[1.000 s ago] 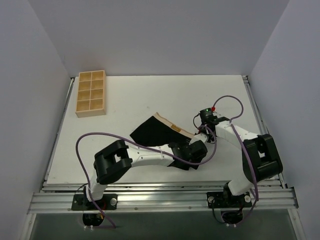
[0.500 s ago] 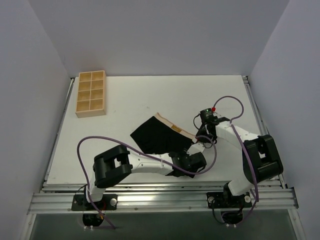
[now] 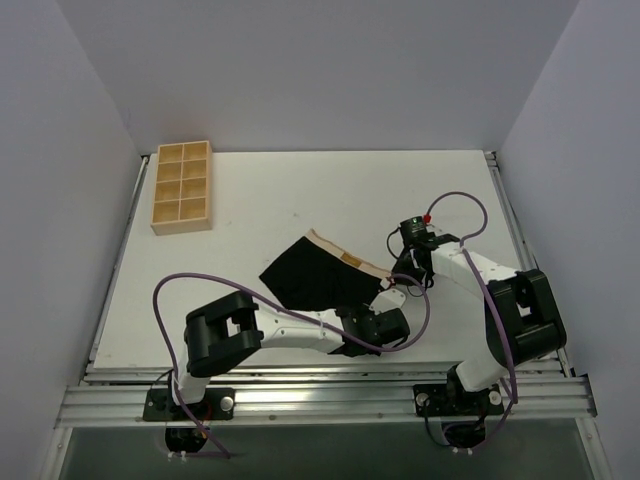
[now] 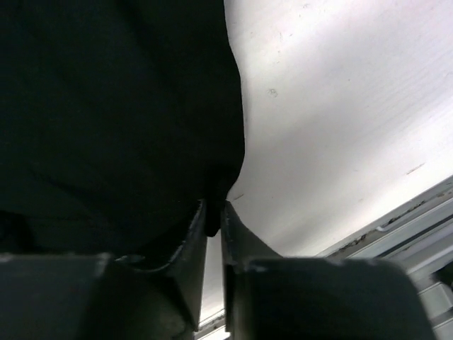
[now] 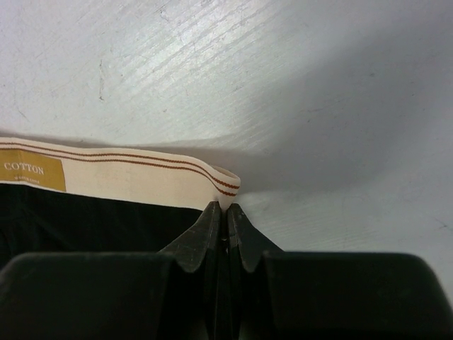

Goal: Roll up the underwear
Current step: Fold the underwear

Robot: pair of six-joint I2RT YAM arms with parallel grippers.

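Observation:
The underwear (image 3: 312, 275) lies spread on the white table, black with a beige waistband (image 3: 348, 258) along its far right edge. My right gripper (image 3: 392, 281) is shut on the right end of that waistband (image 5: 141, 173), which loops just above the tips of the right gripper (image 5: 226, 207). My left gripper (image 3: 374, 330) sits at the garment's near right corner. In the left wrist view the black fabric (image 4: 120, 106) fills the left side, and the left gripper (image 4: 214, 212) has its jaws closed narrowly with a fold of the hem between the tips.
A tan wooden compartment tray (image 3: 181, 187) stands at the far left of the table. The metal rail (image 3: 320, 395) runs along the near edge, close to the left gripper, and shows as the rail (image 4: 417, 219) in the left wrist view. Purple cables loop over both arms.
The left gripper has slid toward the near edge at the garment's corner and closed its jaws on the black hem. The right gripper has held the waistband still.

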